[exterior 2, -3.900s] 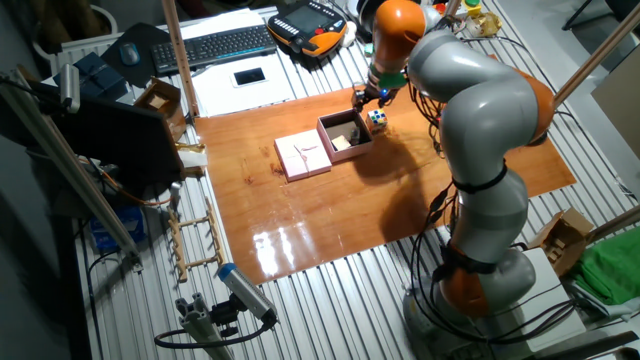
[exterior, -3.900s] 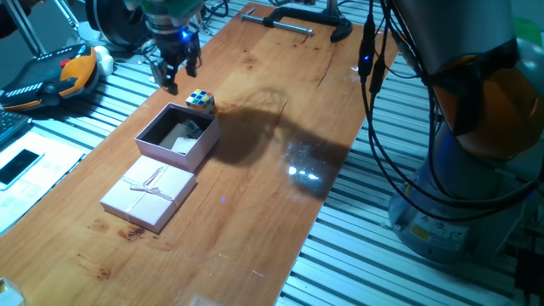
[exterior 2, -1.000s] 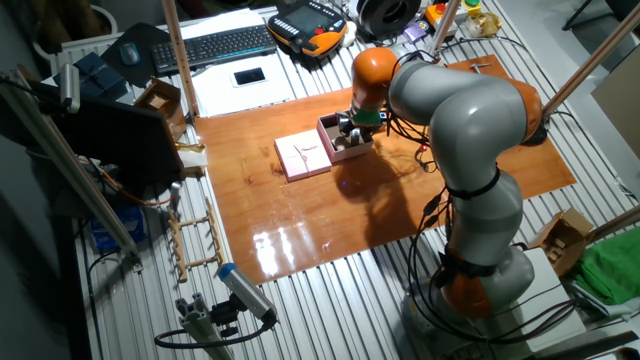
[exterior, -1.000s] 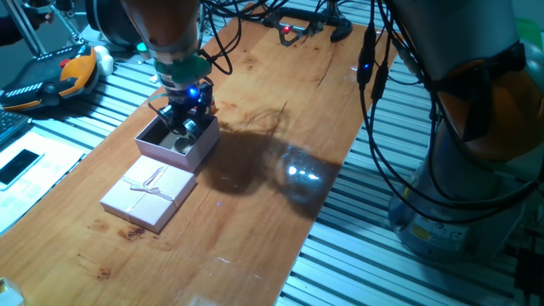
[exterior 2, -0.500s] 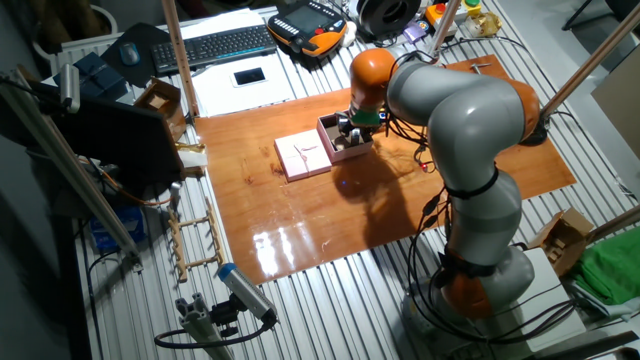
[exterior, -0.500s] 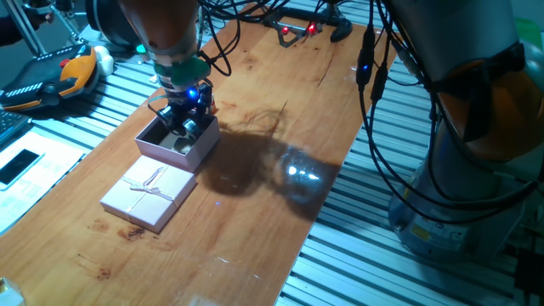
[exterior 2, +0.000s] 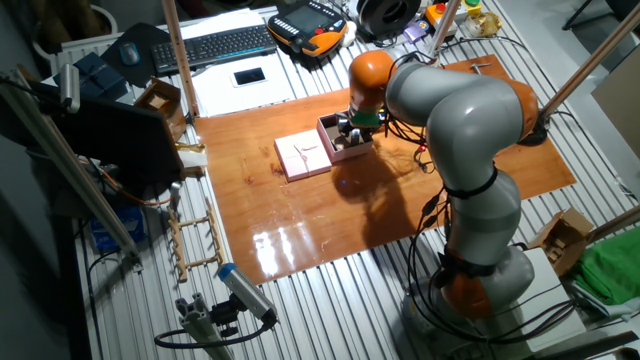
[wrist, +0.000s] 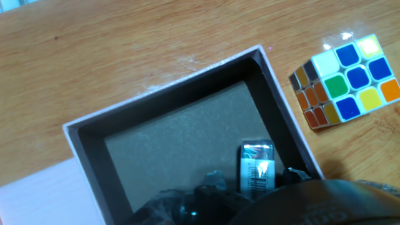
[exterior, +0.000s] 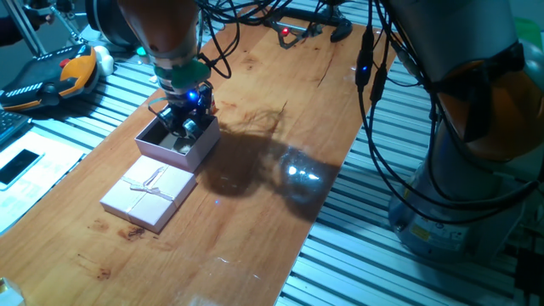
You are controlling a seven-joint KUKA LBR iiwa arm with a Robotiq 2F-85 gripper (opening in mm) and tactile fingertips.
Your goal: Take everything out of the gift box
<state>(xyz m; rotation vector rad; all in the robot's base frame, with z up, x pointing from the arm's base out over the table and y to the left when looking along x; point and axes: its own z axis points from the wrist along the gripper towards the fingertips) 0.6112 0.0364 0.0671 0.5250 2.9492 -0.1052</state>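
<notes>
Gripper [exterior: 181,127] is down inside the gift box [exterior: 201,146], at its far corner next to the arm; I can't tell from any view whether the fingers are spread, pressed together or pinching something. On the hand view I see the box's [wrist: 81,134] grey floor mostly bare, with one small black-and-white striped piece [wrist: 257,166] lying near the right wall, just ahead of the hand; the dark blur at the bottom edge hides whatever sits under the fingers. Puzzle cube [wrist: 343,81] is outside the box on the wooden table [wrist: 125,37], just beside the right wall, not touching it. Pink lid [exterior: 149,194] with the ribbon bow lies flat beside the box on the side away from the gripper.
</notes>
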